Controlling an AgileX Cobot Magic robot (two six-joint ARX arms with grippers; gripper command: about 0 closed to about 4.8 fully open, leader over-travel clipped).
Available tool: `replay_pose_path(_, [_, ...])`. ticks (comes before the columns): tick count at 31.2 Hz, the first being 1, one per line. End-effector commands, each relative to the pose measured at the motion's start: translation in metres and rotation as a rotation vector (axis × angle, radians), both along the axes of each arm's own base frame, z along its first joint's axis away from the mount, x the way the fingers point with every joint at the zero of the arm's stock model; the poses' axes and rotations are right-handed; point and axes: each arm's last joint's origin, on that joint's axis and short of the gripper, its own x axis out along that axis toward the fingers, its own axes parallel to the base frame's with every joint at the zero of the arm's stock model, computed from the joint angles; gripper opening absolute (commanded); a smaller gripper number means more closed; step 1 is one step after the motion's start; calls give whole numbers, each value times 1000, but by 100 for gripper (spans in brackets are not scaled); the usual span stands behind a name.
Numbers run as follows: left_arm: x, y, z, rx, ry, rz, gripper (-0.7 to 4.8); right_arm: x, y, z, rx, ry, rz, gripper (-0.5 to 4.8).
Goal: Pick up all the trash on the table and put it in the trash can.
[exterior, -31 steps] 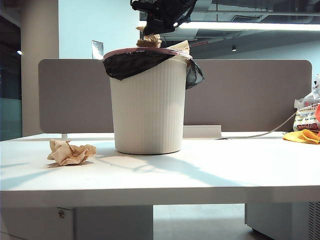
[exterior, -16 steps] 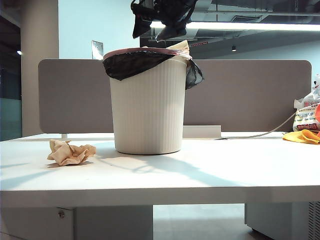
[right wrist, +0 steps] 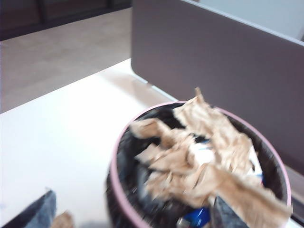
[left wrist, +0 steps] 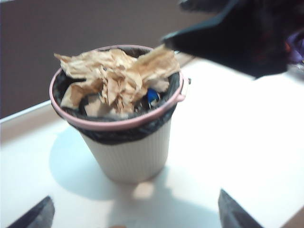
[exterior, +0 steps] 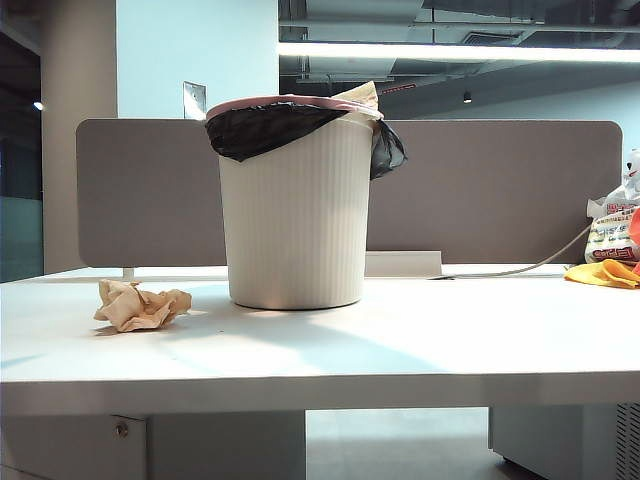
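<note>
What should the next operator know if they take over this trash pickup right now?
Left gripper: open, empty, above the table beside the trash can.
Right gripper: open, empty, over the can's pink rim.
Neither arm shows in the exterior view.
Done: crumpled brown paper fills the can, one corner poking above the rim.
Left: one paper wad on the white table, left of the can in the exterior view, apart from it.
The yellow-orange cloth and printed plastic bag at the far right are not trash.
</note>
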Motion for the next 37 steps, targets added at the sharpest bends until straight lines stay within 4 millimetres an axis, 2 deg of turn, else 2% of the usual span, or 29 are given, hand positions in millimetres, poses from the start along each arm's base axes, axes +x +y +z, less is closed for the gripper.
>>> replay_pose_path(1, [-12,6,1,-5,34,3,479,-30,-4,11,-29,44,57,421])
replay_pose_path(8, [-31,17,-7,18,140,12,479,-82,-10,26,-62,130,178,422])
replay_pose_path(15, [-39,21,-5,9,136,-7,479,-126,-44,36,-101,175,163,422])
replay_pose_path(18, [-39,21,-6,10,143,-11,479,-136,-52,38,-80,145,166,422])
replay_pose_path(21, [-40,20,-7,8,157,-29,479,-136,-50,31,-49,116,193,421])
replay_pose_path(27, [-44,22,-12,8,202,-44,479,-120,-20,-12,-71,154,242,421])
replay_pose_path(32, [-49,25,-15,29,237,-35,479,-97,12,-56,-53,125,270,421])
replay_pose_path(37, [-52,28,-22,69,309,14,479,-64,46,-97,-66,143,277,421])
